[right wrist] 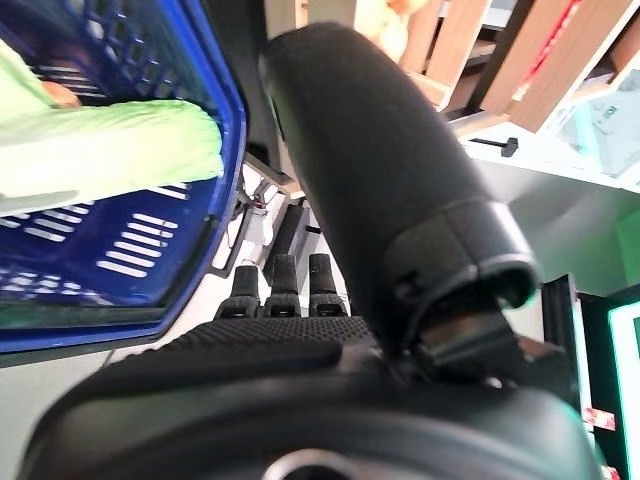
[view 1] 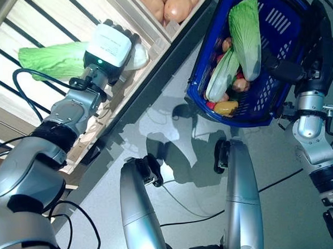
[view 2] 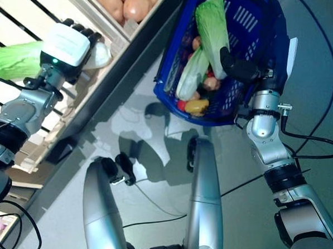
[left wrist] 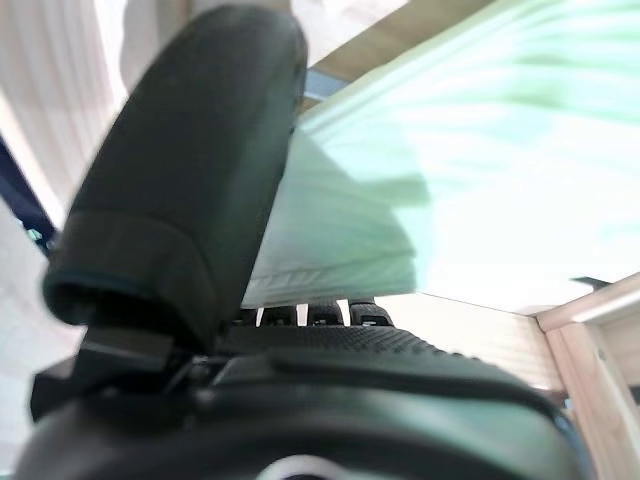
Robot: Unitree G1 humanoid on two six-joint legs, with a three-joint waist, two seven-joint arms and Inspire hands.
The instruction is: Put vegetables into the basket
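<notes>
My left hand reaches into the wooden stand, its thumb and fingers spread open at the pale stem end of a green leafy cabbage that lies on the shelf. The cabbage also shows in the left wrist view. The blue plastic basket stands on the floor to the right. In it lie two green leafy cabbages, a yellow vegetable and small reddish round ones. My right hand is beside the basket's near right rim with straight fingers, holding nothing; the basket's wall shows in the right wrist view.
The wooden stand with slatted shelves and crates runs along the left and top. Grey floor lies between the stand and the basket.
</notes>
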